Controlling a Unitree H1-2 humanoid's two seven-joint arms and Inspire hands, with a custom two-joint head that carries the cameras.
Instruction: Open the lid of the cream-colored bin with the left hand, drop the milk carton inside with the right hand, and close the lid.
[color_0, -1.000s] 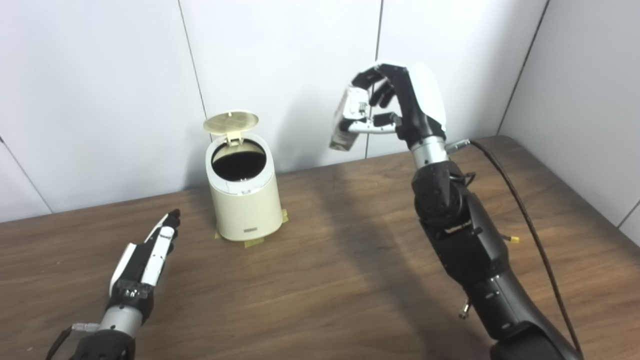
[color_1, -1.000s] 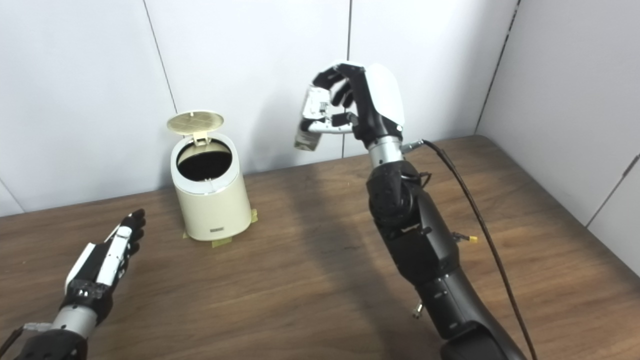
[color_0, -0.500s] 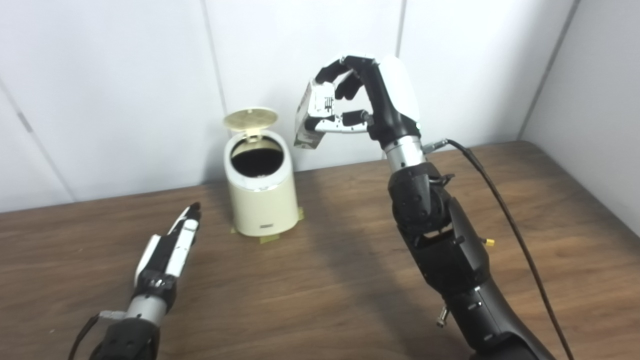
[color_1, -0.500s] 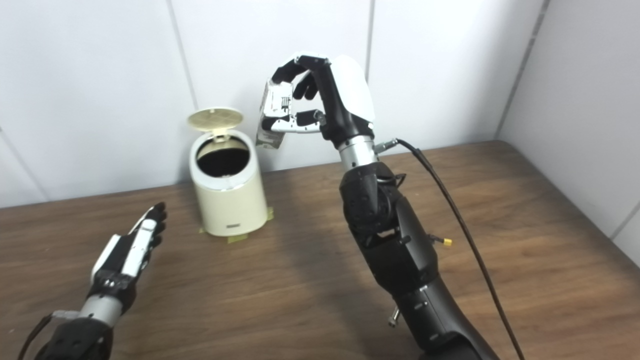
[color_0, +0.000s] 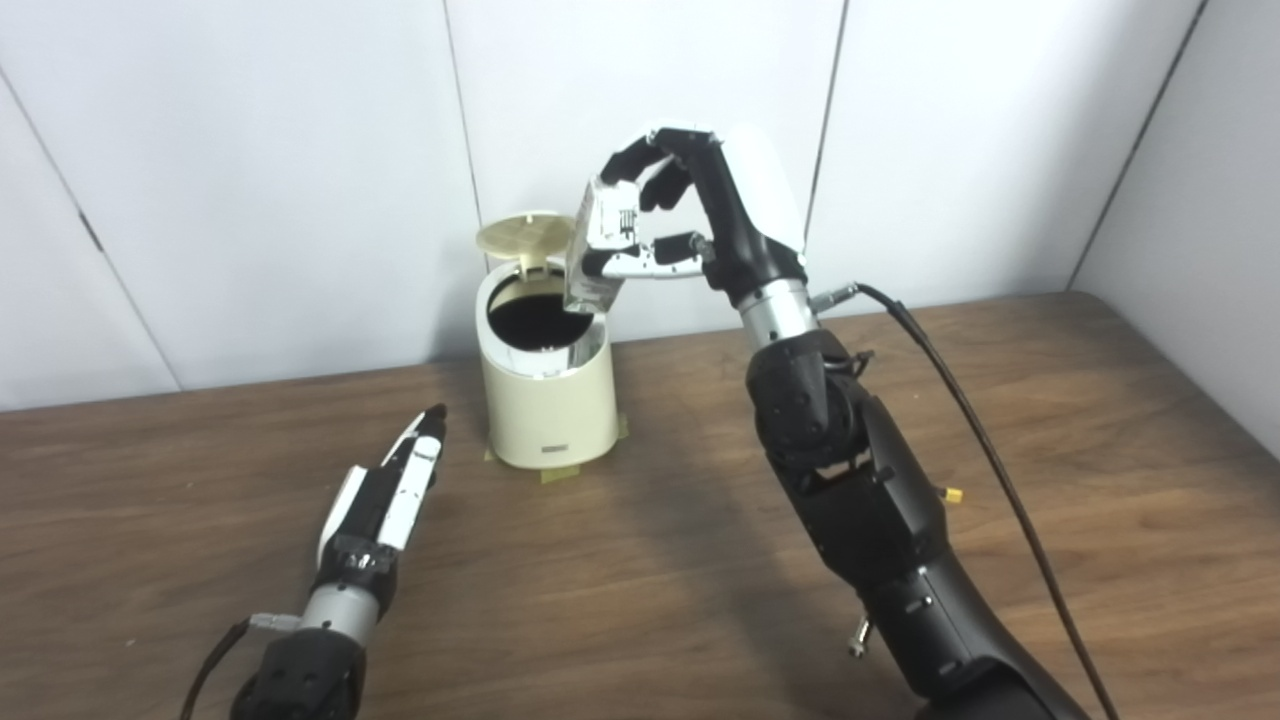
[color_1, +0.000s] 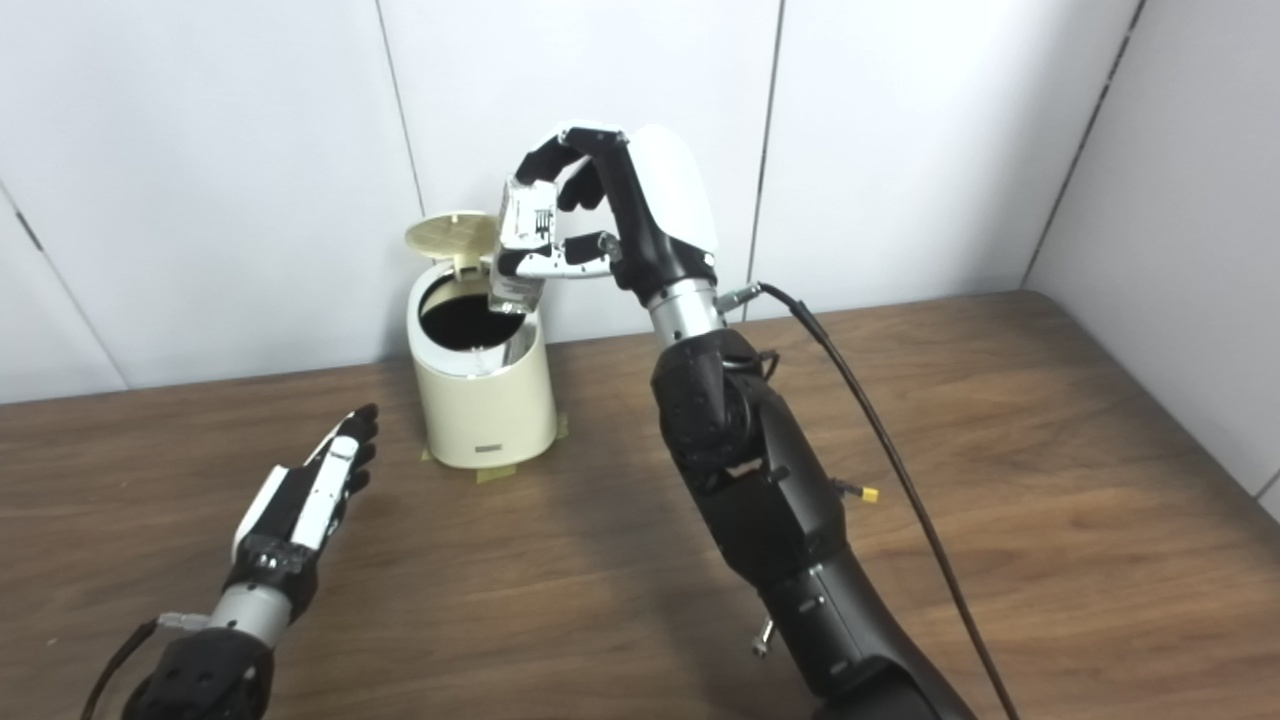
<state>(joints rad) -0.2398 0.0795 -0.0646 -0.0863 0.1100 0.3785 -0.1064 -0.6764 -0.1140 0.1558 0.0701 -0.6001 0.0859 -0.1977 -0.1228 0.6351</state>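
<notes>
The cream-colored bin stands near the back of the wooden table, its round lid tipped up and the dark inside showing. My right hand is raised above the bin's right rim, shut on the milk carton, which hangs tilted with its lower end over the opening. My left hand lies low over the table to the front left of the bin, fingers straight and together, holding nothing and apart from the bin.
White wall panels rise just behind the bin. A black cable runs along my right forearm across the table's right half. Bits of tape sit at the bin's base.
The camera has turned left, shifting the whole picture. My right hand has carried the carton leftward, from well right of the bin to above its opening. The left hand has stayed flat and low.
</notes>
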